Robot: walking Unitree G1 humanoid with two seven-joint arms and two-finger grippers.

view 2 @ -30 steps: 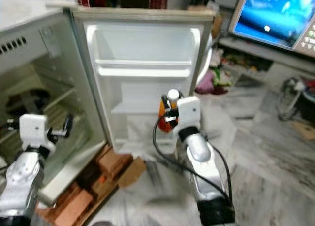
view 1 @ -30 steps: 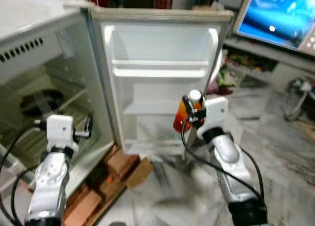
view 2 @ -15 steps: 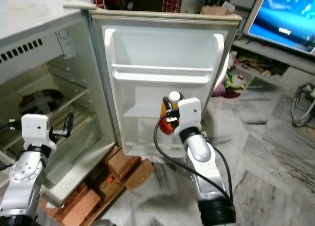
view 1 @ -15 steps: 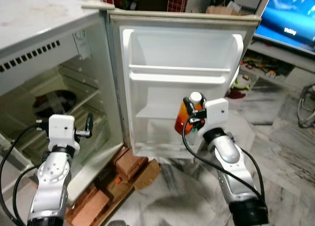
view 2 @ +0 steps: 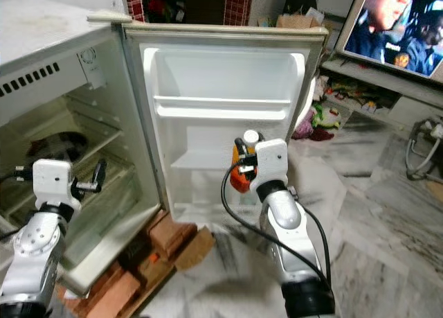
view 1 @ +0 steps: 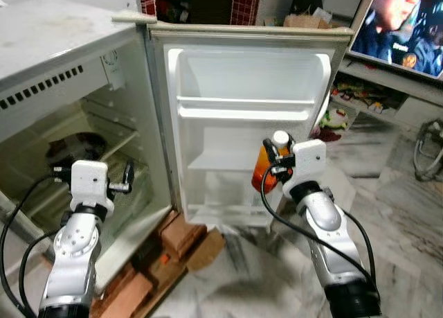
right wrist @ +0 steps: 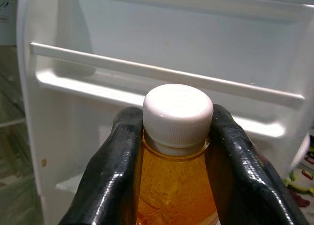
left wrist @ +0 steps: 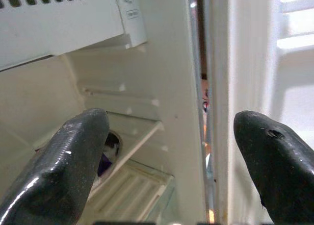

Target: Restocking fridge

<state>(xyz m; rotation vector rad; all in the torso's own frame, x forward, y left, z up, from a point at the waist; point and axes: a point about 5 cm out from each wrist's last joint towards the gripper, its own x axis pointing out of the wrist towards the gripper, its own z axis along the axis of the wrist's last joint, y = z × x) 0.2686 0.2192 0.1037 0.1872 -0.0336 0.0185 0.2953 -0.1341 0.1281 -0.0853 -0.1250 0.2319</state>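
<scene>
Change: bottle (view 1: 265,167) sits a little further right and lower against the open fridge door (view 1: 249,127) than half a second ago, though the whole view has shifted too, so much of that is the camera moving; the right gripper (right wrist: 171,151) has kept its hold throughout
Meaning for the task: carrying stage is about over, I judge; the bottle is now up at the door shelves and placing it is the step left
Right gripper: clamped on the bottle's neck, one black finger (right wrist: 115,176) on each side just under the cap
Left gripper: (left wrist: 167,161) fingers wide apart, holding nothing, raised in front of the open fridge body (view 1: 76,124)
Bottle, look: clear plastic, orange liquid with small bubbles, ribbed white screw cap, upright
Bottle, place: in the air in front of the door's middle shelf (view 1: 218,161), not resting on anything
Door rail: (view 1: 242,113) upper shelf with nothing on it
Beyond: television (view 1: 398,23) lit at the right; bricks (view 1: 176,235) under the fridge
</scene>
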